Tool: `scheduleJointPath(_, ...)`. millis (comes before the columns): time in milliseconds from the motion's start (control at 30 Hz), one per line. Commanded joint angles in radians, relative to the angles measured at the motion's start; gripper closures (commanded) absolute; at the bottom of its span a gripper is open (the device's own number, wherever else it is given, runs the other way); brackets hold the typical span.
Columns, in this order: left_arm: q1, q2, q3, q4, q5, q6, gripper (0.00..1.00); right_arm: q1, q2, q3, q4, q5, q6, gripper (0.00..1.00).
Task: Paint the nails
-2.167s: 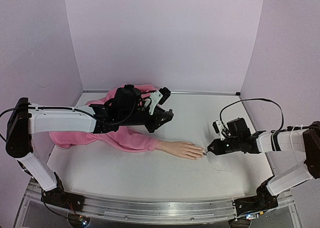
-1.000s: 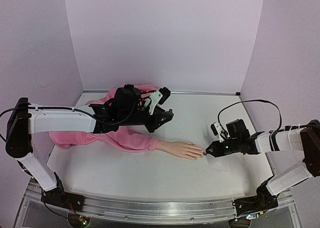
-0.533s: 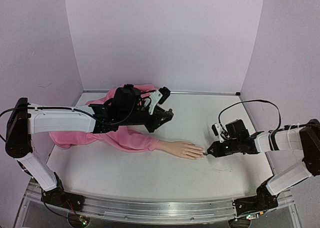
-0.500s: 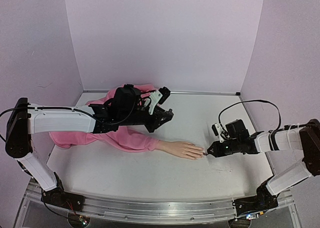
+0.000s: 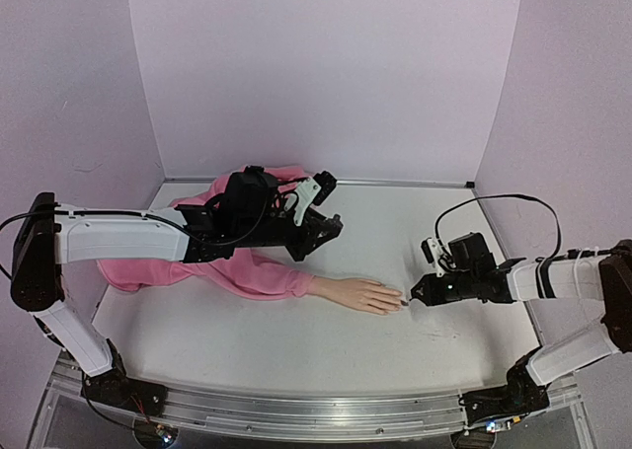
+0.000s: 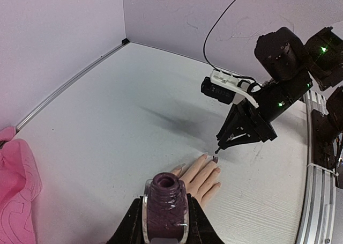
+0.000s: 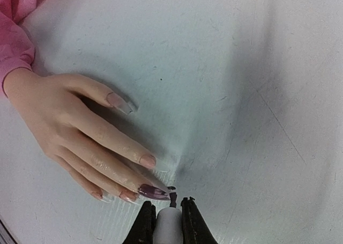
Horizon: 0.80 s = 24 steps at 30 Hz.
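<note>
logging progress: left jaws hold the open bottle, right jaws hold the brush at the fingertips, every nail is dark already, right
Not every nail: only one nail is dark, and the rest on the hand look bare, as the right wrist view shows. The left jaws do hold the open bottle and the right jaws the brush at the fingertips.

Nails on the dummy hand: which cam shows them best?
Right wrist view. The nails sit close up: one dark, beside the brush, the rest look bare. Left wrist view shows the hand small, partly behind the bottle. Top view: hand tiny, nails unreadable.
</note>
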Motion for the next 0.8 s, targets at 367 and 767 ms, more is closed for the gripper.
scheduleJointPath(367, 0.004, -0.049, 0.010, 0.054, -0.001, -0.014, 1.00, 0.005, -0.013, 0.003, 0.038, -0.073, -0.021, 1.00)
scheduleJointPath(767, 0.004, -0.043, 0.017, 0.055, 0.002, -0.013, 1.00, 0.005, 0.024, 0.017, 0.039, -0.088, -0.021, 1.00)
